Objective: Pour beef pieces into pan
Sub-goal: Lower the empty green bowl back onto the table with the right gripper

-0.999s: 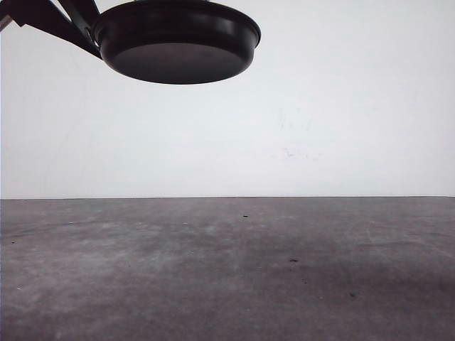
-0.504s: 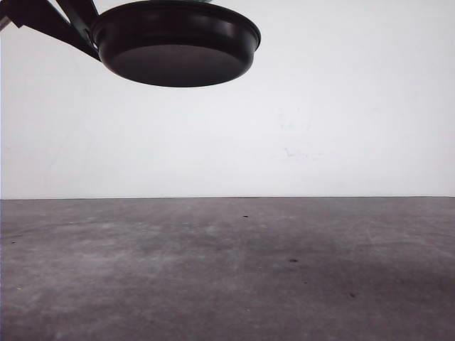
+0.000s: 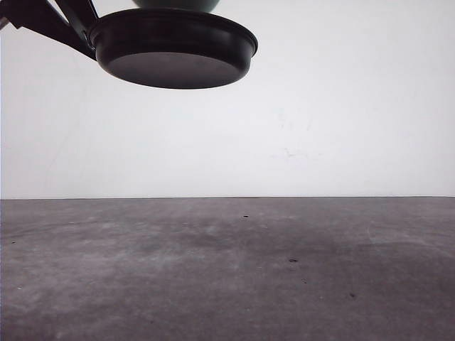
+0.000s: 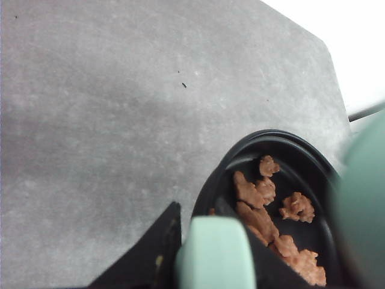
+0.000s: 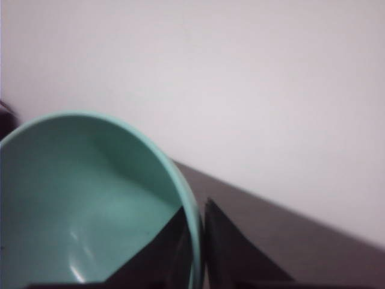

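1. The pan [image 3: 174, 50] is held high above the table [image 3: 227, 270] at the left of the front view; only its black underside and rim are seen there, well clear of the surface.
2. The left gripper [image 4: 207, 256] is seen in the left wrist view, clamped on the pan's mint-green handle [image 4: 213, 253]; a dark finger [image 4: 153, 253] lies against the handle's side.
3. The beef pieces [image 4: 274, 223] are seen in the left wrist view, lying inside the pan as a loose run of reddish-brown strips across its floor.
4. A bowl [image 5: 90, 205] with a teal inside is seen in the right wrist view, its interior bare; its rim is pinched between the right gripper's [image 5: 195, 241] two dark fingers [image 5: 231, 253], one inside the rim and one outside.
5. In the front view a teal-grey sliver of the bowl is visible just above the pan's rim at the top edge.
6. In the left wrist view a blurred teal mass sits close beside the pan's far rim; contact cannot be told.
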